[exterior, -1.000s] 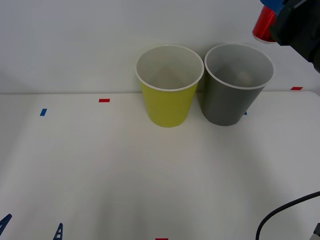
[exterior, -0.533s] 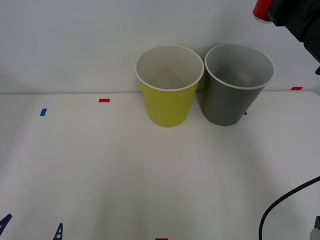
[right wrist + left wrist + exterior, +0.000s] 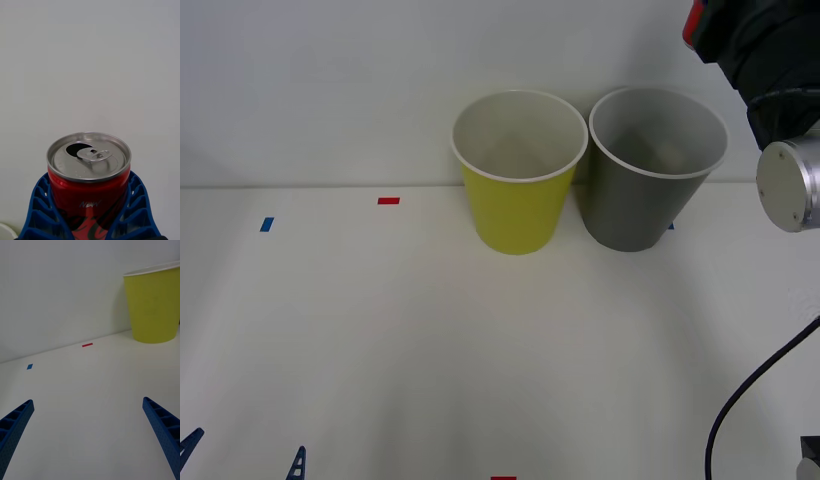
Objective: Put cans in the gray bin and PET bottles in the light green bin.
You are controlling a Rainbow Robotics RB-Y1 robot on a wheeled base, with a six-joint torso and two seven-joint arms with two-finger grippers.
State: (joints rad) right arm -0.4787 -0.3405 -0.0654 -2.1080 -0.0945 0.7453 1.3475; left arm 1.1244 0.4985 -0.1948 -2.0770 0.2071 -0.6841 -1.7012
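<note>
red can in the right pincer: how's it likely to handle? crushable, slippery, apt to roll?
Probably light and easily dented: the can is already open, mouth hole showing beside the tab, so likely emptied thin metal. Its glossy round wall may slip or twist between the right pincer fingers, though their ribs should help. Set down on its side, it would likely roll.

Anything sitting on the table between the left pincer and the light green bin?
Nothing but bare white table and a small red tape mark. The left wrist view shows the open left pincer facing the light green bin.
</note>
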